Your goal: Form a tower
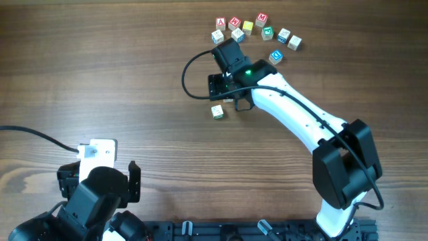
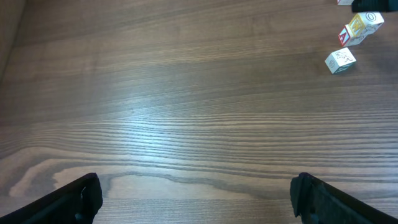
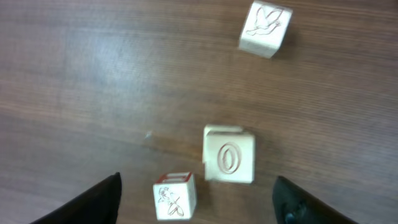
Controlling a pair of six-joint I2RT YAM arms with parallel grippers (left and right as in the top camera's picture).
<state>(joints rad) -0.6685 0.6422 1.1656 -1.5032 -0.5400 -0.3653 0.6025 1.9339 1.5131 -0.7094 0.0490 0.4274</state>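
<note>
Nearest you, your left gripper (image 2: pixel 196 180) stands fully open over bare table (image 1: pixel 100 67), with nothing between its fingers.

Farther out, a lone pale cube with a bird drawing (image 1: pixel 217 112) lies by itself on the wood, near your right arm but apart from it.

Just nearer than that, your right gripper (image 3: pixel 197 179) is spread wide and grips nothing. The tower (image 3: pixel 229 155) stands between its fingers and touches neither of them. It is a pale cube with a brownish O on top, and it seems to sit slightly askew on a second cube whose edge peeks out behind. A small cube with a red drawing (image 3: pixel 175 198) lies just beside the tower's base. From overhead the gripper hides the tower.

Farthest away, a cluster of loose coloured cubes (image 1: pixel 254 30) is scattered near the table's far edge.
</note>
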